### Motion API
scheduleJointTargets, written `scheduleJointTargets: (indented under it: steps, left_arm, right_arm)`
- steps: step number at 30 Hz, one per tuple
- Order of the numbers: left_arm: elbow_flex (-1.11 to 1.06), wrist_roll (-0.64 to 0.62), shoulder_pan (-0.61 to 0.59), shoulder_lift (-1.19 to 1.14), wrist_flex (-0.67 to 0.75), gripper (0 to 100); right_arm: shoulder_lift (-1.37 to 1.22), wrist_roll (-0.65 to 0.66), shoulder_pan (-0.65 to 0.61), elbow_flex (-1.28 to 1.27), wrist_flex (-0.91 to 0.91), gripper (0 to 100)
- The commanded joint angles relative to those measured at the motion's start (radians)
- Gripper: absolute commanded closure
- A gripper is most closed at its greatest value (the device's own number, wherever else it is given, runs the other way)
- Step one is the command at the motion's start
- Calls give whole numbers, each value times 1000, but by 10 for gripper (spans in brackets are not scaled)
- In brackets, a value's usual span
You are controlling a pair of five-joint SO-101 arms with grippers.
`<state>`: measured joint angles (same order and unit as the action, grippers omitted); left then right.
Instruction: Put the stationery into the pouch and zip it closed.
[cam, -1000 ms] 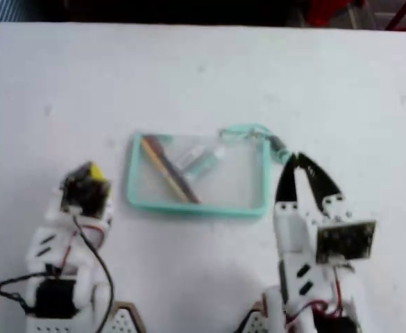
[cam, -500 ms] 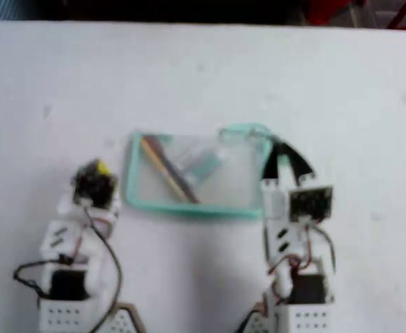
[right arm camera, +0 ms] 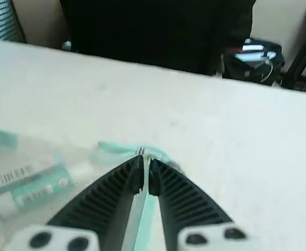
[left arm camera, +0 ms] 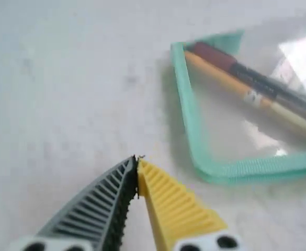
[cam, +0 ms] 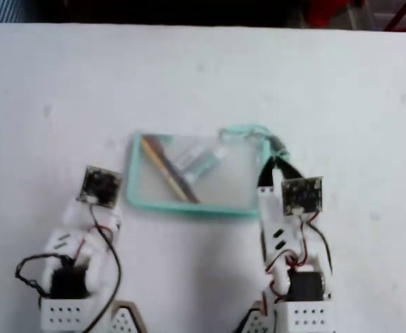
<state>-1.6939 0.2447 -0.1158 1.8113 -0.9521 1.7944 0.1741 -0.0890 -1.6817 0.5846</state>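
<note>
**On the bench, a pouch lies between two arms**

Beyond the far edge of the white bench (cam: 341,83) the room is dark, with something red (cam: 327,10) at the right.

Near the bench's middle the pouch (cam: 196,207) lies flat. It is clear with a teal rim, and a teal loop (cam: 244,130) curls from its far right corner. Inside it, two pens (cam: 166,170), one brown and one orange, lie side by side on a slant, with their upper ends at the far left corner. A white tube (cam: 204,161) with a teal label lies just beside them, toward the middle. Whether the zip is closed cannot be told.

The left arm (cam: 78,236) stands at the near side, left of the pouch. The left jaws, one grey and one yellow, are closed tip to tip on nothing. They point at the bench near the pouch's left rim, apart from it.

The right arm (cam: 286,243) stands at the pouch's right. The right jaws are black and drawn together to a thin slit. They sit over the right rim with their tips by the foot of the loop. Whether they pinch the rim cannot be told.
</note>
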Motion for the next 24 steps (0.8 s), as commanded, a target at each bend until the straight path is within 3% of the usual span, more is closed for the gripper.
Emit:
scheduleJointTargets:
  steps: [1, 6, 10, 15, 24]
  left_arm:
    - [2, 5, -2, 12, -133, 976]
    - [2, -40, -1, 12, -183, 976]
    - [2, -121, -1, 12, -281, 976]
    - [2, -129, -1, 12, -336, 976]
    - [2, -129, -7, 12, -336, 976]
  right_arm:
    - [-1, 2, -2, -9, 200, 981]
    - [4, 2, -1, -9, 443, 981]
    - [4, 8, -2, -9, 559, 981]
    - [4, 8, -2, -9, 684, 981]
    - [-1, 2, 5, -9, 684, 981]
